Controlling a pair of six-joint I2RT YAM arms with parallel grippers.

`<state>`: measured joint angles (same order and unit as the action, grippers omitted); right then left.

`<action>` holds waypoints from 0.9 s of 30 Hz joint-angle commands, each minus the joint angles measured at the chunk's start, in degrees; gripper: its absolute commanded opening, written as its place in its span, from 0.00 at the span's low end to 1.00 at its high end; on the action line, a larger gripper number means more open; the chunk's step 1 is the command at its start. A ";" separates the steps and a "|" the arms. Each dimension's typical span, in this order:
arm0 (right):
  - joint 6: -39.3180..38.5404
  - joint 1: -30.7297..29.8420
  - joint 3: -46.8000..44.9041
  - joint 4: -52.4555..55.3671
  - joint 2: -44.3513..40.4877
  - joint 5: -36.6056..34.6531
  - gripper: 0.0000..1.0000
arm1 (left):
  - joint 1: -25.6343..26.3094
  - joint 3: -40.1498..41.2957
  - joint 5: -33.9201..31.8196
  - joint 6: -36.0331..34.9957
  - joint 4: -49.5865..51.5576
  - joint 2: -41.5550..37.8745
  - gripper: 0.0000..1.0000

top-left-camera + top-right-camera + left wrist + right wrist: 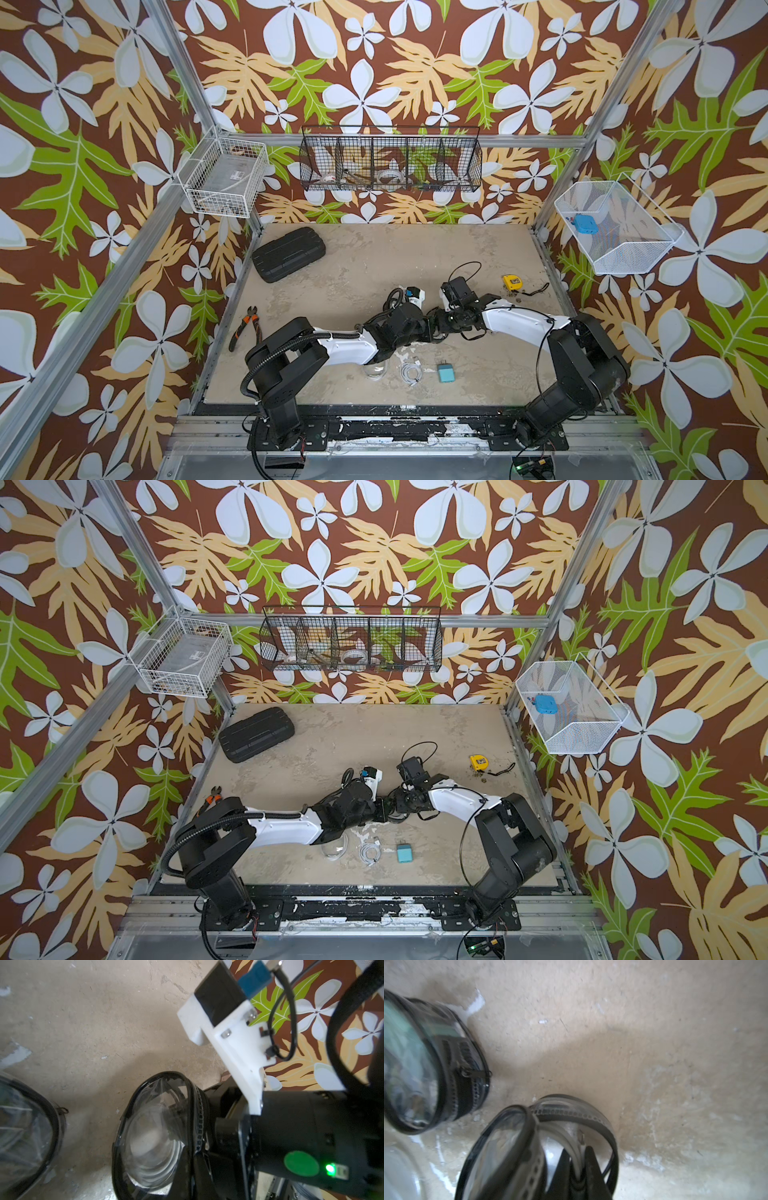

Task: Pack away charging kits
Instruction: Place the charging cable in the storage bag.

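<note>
An open black-rimmed pouch (149, 1136) stands on the table where my two arms meet. My left gripper (197, 1165) is shut on its zipper rim. My right gripper (577, 1150) reaches into the same pouch (500, 1147), shut on a white cable (566, 1136). In both top views the arms hide this pouch. A second black-rimmed pouch (411, 1064), zipped, with something mint inside, lies close beside it. Nearer the front edge lie a clear pouch (376, 370), a coiled white cable (411, 372) and a teal plug (446, 372).
A large black ribbed case (289, 253) lies at the back left, pliers (245, 328) at the left edge and a yellow tape measure (512, 282) at the right. Wire baskets hang on the walls; the right one (615, 257) holds a blue plug block (585, 224).
</note>
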<state>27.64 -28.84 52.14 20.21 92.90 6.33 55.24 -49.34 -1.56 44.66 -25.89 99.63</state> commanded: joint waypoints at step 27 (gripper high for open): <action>2.62 21.23 -8.97 5.59 -19.18 3.29 0.77 | 1.72 -5.19 -10.13 -5.90 10.34 0.58 0.00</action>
<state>28.12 -9.74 44.27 24.43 74.50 11.92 56.88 -54.37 -10.39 39.99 -15.53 100.82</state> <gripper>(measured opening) 0.763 0.063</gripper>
